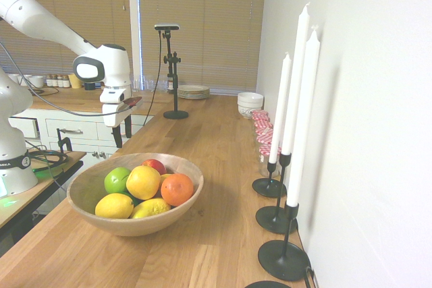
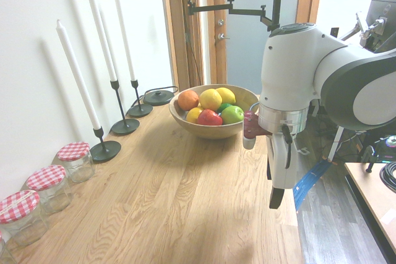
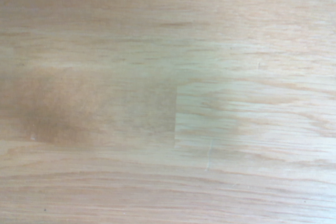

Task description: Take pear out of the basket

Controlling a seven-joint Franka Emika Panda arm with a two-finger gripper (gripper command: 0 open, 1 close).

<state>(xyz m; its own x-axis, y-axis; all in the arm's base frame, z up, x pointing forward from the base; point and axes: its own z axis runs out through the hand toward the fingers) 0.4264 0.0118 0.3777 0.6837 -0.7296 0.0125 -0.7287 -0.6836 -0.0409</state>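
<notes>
The pear (image 1: 143, 182) (image 2: 210, 99), big, round and yellow, lies on top of the other fruit in the middle of the wooden basket (image 1: 135, 226) (image 2: 213, 132). Around it are an orange (image 1: 177, 189), two lemons (image 1: 114, 206), a green apple (image 1: 117, 180) and a red apple (image 1: 154, 165). My gripper (image 1: 123, 133) (image 2: 275, 193) hangs open and empty above the countertop. It is well clear of the basket, at the counter's edge nearest the arm and farther along it. The wrist view holds only bare wooden countertop (image 3: 168, 98).
Three black candlesticks with tall white candles (image 1: 290, 106) stand along the wall beside the basket. Jars with red checked lids (image 2: 74, 156) line the wall further along. White bowls (image 1: 250, 102) and a stack of plates (image 1: 192, 91) sit at the far end.
</notes>
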